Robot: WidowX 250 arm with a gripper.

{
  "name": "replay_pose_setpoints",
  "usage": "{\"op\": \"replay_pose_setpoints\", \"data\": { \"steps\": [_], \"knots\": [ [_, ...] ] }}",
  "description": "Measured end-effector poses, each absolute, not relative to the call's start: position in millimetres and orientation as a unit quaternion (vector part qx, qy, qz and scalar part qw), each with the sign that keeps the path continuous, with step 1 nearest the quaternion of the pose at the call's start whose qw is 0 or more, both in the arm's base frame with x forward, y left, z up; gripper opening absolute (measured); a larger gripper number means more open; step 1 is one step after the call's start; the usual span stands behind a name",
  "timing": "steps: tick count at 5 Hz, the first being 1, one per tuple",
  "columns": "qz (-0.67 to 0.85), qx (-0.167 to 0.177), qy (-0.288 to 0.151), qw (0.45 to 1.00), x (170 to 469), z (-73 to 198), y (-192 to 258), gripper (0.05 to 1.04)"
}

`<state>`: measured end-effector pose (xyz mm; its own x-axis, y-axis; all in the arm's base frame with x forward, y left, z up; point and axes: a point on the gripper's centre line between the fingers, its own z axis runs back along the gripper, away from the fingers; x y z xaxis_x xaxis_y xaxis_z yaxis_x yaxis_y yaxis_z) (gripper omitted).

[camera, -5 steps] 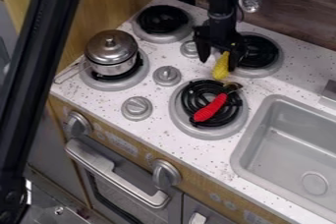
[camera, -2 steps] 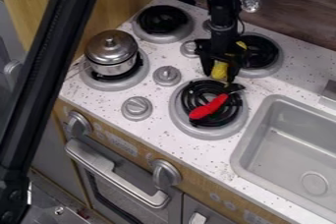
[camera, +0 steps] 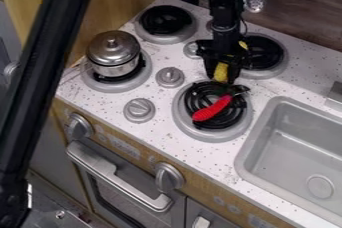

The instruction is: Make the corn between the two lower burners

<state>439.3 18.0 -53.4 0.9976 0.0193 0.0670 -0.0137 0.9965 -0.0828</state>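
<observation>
the tool has lowered around the corn.

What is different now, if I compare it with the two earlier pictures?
The gripper has come down the view, over the corn; whether it grips the corn, I cannot tell. The red-handled utensil has shifted slightly left since the first picture, still across its burner. The lidded pot stayed put.

The pot sits on the lower-left burner, a toy on the lower-right burner, the sink right of both.
</observation>
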Motion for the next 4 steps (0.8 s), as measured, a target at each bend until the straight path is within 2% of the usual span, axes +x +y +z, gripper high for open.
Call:
{"op": "replay_pose_setpoints", "data": {
  "steps": [1, 2, 3, 4],
  "knots": [
    [0.008, -0.033, -0.057, 0.998, 432.1, -26.2, 32.5, 0.592],
    [0.039, -0.010, -0.052, 0.998, 402.5, -16.2, 76.1, 0.592],
    [0.068, -0.002, -0.027, 0.997, 368.6, -23.9, 112.2, 0.592],
    [0.072, -0.008, -0.001, 0.997, 340.0, -39.0, 122.5, 0.592]
  ]
}}
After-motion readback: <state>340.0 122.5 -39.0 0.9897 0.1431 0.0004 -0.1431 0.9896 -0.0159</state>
